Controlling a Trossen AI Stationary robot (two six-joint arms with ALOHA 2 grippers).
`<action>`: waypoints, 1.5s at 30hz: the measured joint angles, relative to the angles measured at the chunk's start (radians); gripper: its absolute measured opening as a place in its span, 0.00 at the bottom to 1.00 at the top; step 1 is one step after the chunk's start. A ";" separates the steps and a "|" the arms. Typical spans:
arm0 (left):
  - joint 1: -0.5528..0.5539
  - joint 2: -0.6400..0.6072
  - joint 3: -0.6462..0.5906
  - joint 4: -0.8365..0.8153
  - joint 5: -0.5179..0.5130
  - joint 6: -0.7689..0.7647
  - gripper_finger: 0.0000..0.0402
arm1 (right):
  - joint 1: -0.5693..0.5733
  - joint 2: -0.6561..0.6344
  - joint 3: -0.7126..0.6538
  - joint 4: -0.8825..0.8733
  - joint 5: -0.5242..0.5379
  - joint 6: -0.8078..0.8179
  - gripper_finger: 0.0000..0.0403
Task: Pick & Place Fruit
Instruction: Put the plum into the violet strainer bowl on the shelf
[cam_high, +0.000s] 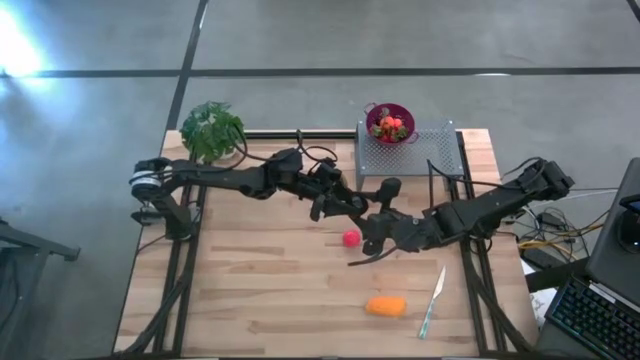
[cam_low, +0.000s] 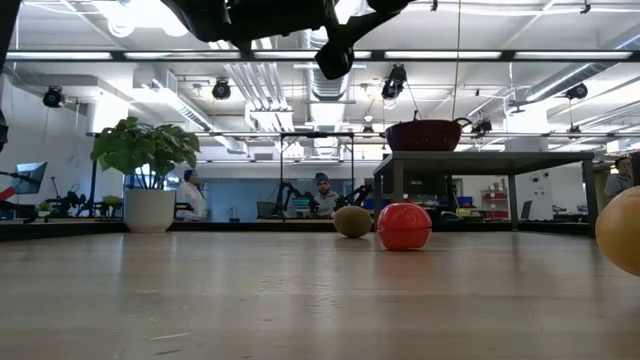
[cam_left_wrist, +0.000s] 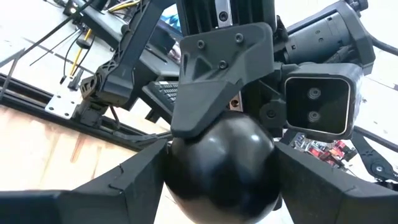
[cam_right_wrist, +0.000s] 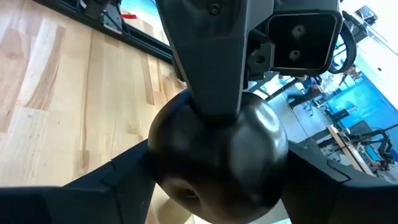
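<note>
From overhead I could not see the plum (cam_left_wrist: 221, 168) at all; the two grippers met above the table's middle and hid it. In the left wrist view its lower part was cut off by the edge, and the right gripper (cam_left_wrist: 217, 93) covered its top. In the right wrist view the left gripper (cam_right_wrist: 208, 59) did the same. From table height only the edge of the orange piece (cam_low: 622, 232) showed at the right. The fruit in the bowl (cam_high: 391, 125) at the far side was too small to tell apart. The kiwi (cam_low: 352, 221) sat to the left of the red ball (cam_low: 404, 226).
</note>
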 joint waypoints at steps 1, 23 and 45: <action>0.000 0.000 0.000 -0.002 0.000 0.003 0.69 | 0.000 0.000 0.002 -0.001 0.000 0.000 0.66; -0.001 0.000 0.000 -0.013 0.001 0.046 0.70 | 0.000 0.000 0.002 -0.002 0.004 -0.008 0.64; 0.057 -0.092 -0.003 -0.301 0.041 0.303 0.99 | -0.019 -0.022 0.005 -0.050 0.144 0.012 0.64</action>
